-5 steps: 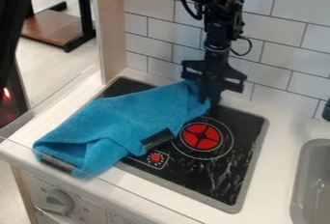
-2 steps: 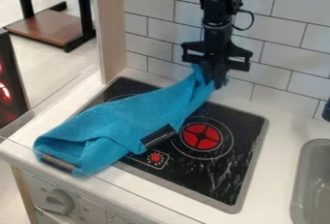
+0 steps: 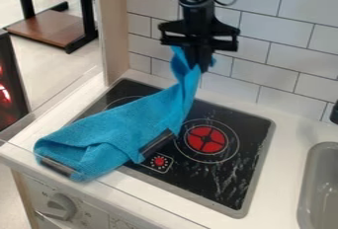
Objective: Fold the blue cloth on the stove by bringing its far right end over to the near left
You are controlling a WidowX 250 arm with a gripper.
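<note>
Gripper (image 3: pixel 200 61), the black two-finger kind on a black arm, is hanging in front of the white rectangular-tile wall (image 3: pixel 290 77) w/ black grout lines, up over the back of the hob, & it's clenching one end of a soft blue cloth towel (image 3: pixel 112 132). That end is rising in a narrow, bunched strip, w/ a small bit sticking out on the right side of the fingers. Rest of the towel is lying at a slant over the left pt of the black toy hob (image 3: pixel 224 188) w/ grey rim, folded over itself & reaching the white countertop (image 3: pixel 277 193) at the front left. Dark patch (image 3: pixel 157 143) on the towel's edge is sitting btwn the round red burner (image 3: pixel 206 139) & the small red dial marking (image 3: pixel 159 161), both showing. Another dark strip (image 3: pixel 58 166) is running along its front-left corner. Grey sink (image 3: pixel 320 188) is sitting on the far right, well apart from the towel, & a grey round knob (image 3: pixel 61 206) is sticking out of the front panel, bottom left.
</note>
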